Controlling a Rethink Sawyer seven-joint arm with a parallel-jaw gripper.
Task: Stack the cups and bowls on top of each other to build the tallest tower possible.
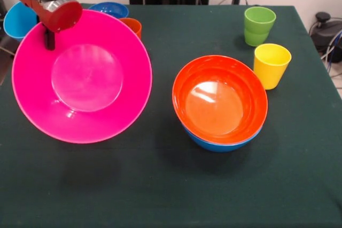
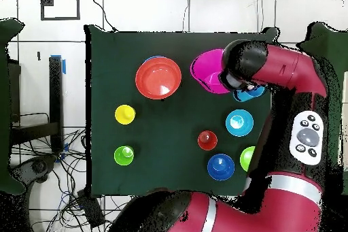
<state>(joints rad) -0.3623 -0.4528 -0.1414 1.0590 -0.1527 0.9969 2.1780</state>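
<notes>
Tool grips pink bowl by its rim, tilted; orange bowl sits nested in blue bowl.

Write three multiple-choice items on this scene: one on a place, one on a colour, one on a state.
1. Where does the orange bowl sit?
A. in the blue bowl
B. inside the pink bowl
C. on a cup

2. What colour is the cup nearest the orange bowl?
A. green
B. yellow
C. pink

3. How is the pink bowl placed?
A. upside down
B. on the stack
C. tilted, at the gripper, apart from the stack

Answers: 1 A, a blue rim shows under it. 2 B, it stands just beside the bowl. 3 C, its inside faces the front camera.
</notes>
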